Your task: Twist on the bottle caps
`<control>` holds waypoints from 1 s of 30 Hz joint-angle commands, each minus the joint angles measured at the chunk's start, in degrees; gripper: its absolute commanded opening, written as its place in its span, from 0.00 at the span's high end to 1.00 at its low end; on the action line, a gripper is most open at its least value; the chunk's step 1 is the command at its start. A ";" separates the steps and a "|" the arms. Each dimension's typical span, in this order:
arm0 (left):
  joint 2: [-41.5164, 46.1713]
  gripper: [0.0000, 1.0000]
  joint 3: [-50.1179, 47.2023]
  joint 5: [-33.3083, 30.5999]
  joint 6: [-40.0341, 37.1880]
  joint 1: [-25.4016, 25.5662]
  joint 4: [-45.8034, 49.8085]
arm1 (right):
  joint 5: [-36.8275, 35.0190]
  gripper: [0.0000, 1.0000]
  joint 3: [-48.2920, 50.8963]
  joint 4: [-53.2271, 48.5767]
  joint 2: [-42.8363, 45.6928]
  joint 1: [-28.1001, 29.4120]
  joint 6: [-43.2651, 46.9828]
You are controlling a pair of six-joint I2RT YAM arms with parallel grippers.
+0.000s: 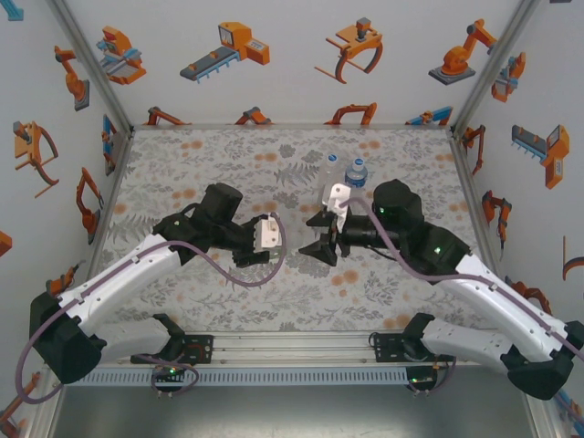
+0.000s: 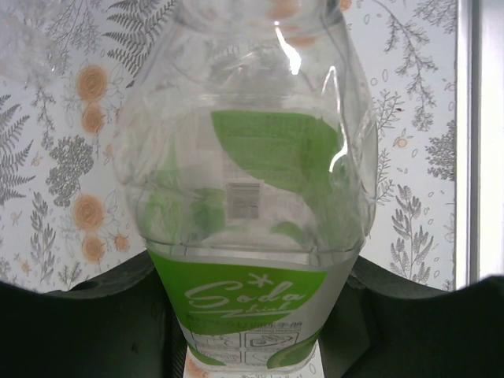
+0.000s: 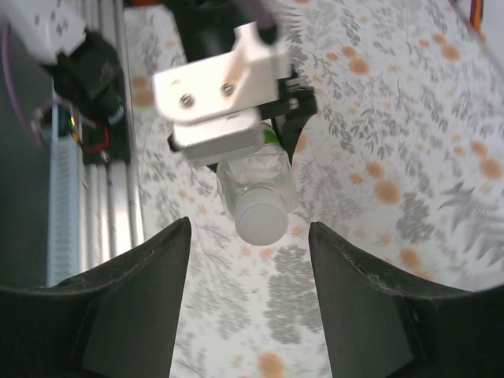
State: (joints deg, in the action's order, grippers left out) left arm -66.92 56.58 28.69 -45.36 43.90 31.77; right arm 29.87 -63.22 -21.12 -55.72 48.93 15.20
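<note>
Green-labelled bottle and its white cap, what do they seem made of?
The green-labelled transparent bottle looks like thin glossy clear plastic: the floral table print shows through it, with glare streaks and creases. Its small white round cap looks like opaque matte plastic, though it is blurred there.

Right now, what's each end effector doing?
Left end effector: closed on the green bottle.
Right end effector: open, holding nothing, either side of the bottle's white cap with gaps showing.

Both arms (image 1: 119,278) have white links (image 1: 497,306), black joints (image 1: 64,342), mauve cables (image 1: 246,276), green lights (image 1: 381,213) and black fingers (image 3: 134,315)
</note>
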 commanded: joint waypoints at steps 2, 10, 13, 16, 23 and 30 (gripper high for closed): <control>1.11 1.00 1.73 4.92 -1.92 0.35 1.56 | 7.16 0.43 -3.34 -3.92 -2.37 0.04 16.66; 1.30 1.00 1.88 5.42 -2.25 0.35 1.88 | 7.22 0.48 -1.15 -1.02 -4.09 0.05 16.38; 1.26 1.00 1.92 5.46 -2.26 0.32 1.89 | 7.07 0.52 -0.52 0.35 -4.31 0.20 15.46; 1.47 1.00 1.90 5.50 -2.25 0.37 1.90 | 7.28 0.55 -0.50 0.69 -4.96 0.20 14.24; 1.70 1.00 1.89 5.40 -2.24 0.33 1.92 | 7.19 0.57 0.33 -0.06 -5.73 0.24 13.17; 1.62 1.00 1.99 4.93 -2.10 0.31 1.92 | 4.44 0.78 1.71 2.31 -5.36 0.45 8.55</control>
State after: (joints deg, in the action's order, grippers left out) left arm -66.48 56.58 32.10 -46.22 43.90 33.26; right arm 35.33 -62.61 -21.32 -61.54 48.99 27.00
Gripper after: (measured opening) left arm 0.519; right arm 0.325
